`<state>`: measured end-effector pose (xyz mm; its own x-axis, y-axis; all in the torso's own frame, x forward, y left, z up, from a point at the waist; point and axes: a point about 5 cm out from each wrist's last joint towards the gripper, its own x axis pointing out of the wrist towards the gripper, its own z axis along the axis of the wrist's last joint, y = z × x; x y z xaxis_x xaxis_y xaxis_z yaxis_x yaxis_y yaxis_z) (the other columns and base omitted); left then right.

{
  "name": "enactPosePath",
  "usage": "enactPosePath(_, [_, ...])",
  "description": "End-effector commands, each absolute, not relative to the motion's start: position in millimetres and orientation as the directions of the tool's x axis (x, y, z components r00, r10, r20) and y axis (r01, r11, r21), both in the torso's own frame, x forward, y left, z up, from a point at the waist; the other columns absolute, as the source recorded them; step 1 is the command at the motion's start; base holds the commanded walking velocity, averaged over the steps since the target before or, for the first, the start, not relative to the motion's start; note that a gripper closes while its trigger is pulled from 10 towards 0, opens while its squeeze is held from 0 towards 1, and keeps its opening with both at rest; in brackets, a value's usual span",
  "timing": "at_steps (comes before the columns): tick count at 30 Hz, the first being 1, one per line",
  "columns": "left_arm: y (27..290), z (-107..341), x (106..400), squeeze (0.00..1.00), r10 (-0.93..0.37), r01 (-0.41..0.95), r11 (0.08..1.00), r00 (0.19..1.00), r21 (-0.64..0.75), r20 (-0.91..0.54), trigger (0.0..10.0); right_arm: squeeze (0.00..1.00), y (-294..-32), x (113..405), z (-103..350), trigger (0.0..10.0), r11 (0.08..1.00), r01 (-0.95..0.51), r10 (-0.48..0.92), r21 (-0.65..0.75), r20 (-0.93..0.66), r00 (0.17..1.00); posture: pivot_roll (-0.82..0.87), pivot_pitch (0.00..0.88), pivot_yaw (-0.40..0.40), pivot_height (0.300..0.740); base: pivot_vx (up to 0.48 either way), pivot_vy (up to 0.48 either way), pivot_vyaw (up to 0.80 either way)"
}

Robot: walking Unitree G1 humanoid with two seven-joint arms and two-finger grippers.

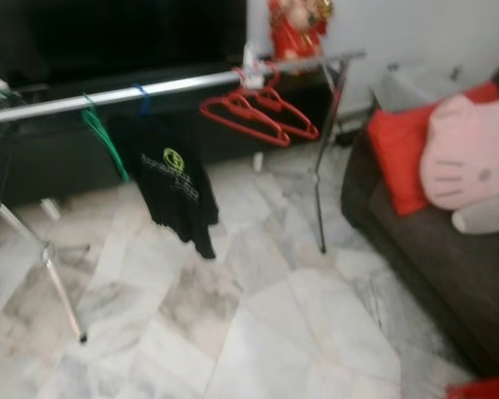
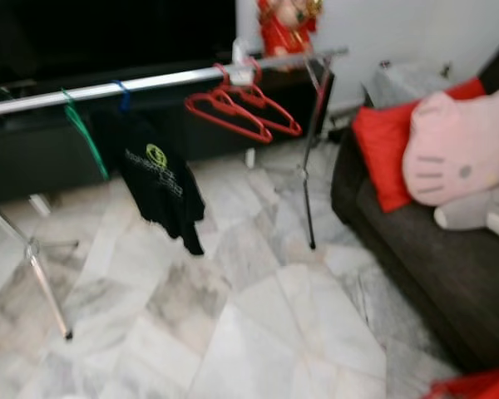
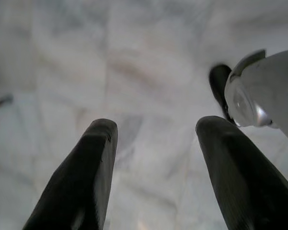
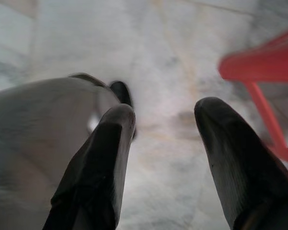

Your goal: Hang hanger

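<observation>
Progress is judged as early or undetermined: no hanger is held in either gripper. On the clothes rail (image 1: 175, 86), reading left to right, a green hanger (image 1: 104, 140), a black T-shirt (image 1: 176, 193) on a blue hook, and two red hangers (image 1: 262, 116) near the right end are carried. A bare stretch of rail is left between the T-shirt and the red hangers, and it is judged the likeliest free hanging place.

The left gripper (image 3: 153, 143) is pointed at the marble floor (image 1: 266, 324), its fingers spread wide apart with nothing between them. The right gripper (image 4: 165, 129) is likewise spread wide and empty; a red frame-like object (image 4: 259, 72), too blurred to be identified, is seen just beside it.

Open floor is available before the rail. Clearance is limited on the right by the dark sofa (image 1: 424, 266) with its red cushion (image 1: 399, 150) and pink plush (image 1: 470, 150), and by the rail's splayed legs (image 1: 62, 299).
</observation>
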<state>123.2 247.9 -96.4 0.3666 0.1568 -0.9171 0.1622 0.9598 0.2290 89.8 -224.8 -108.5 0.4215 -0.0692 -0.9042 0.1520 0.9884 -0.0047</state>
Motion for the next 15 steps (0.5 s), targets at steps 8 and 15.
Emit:
enactPosePath(8, [242.5,-98.6,121.7,0.00,0.175,0.115,0.967,0.356,0.229,-0.918,10.0,0.00,-220.8,88.9,-109.6,10.0,0.989,0.147,-0.057,0.005,-0.908,0.416,-0.10,0.000,-0.010,0.740,0.000,-0.253,-0.75])
enactPosePath(15, [245.0,-97.7,122.4,0.00,0.174,0.138,0.962,0.356,0.236,-0.918,10.0,0.00,-221.7,89.9,-109.2,10.0,0.988,0.152,-0.061,0.003,-0.906,0.418,-0.10,0.000,-0.010,0.740,0.000,0.000,-0.75])
